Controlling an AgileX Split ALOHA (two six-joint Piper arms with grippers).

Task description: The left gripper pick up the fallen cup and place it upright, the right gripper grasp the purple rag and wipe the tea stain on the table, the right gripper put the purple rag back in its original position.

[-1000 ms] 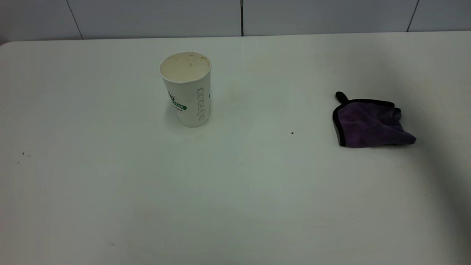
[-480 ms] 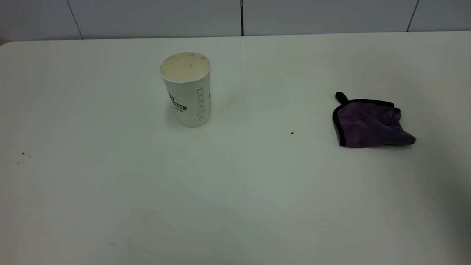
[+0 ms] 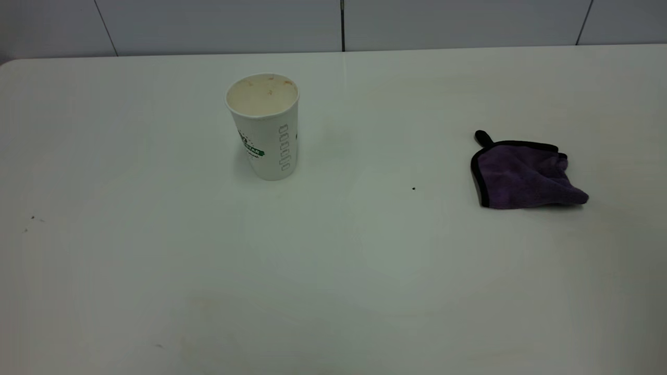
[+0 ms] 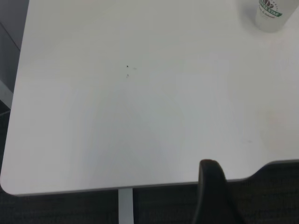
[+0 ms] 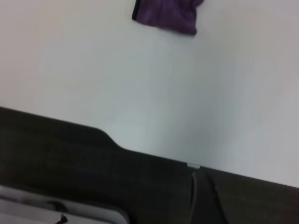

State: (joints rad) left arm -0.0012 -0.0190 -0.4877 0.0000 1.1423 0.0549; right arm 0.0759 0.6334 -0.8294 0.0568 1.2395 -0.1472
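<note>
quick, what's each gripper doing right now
left gripper: cannot be told, holding nothing, back past the table edge
right gripper: cannot be told, holding nothing, likewise pulled back

Soft, even overhead light is washing my table (image 3: 333, 271) pale, dimming toward the lower right, while my right wrist view is blurring.

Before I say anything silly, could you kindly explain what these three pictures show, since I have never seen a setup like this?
This is a two-armed robot at a white table. The wide picture comes from a fixed camera looking over the table from the arms' side; neither arm shows in it. The other two come from cameras on each arm's wrist. Both arms are pulled back past the table's edge: only a dark finger of the left end effector and of the right end effector shows. On the table stand an upright paper cup and a crumpled purple rag, well apart. Nothing is held.
</note>
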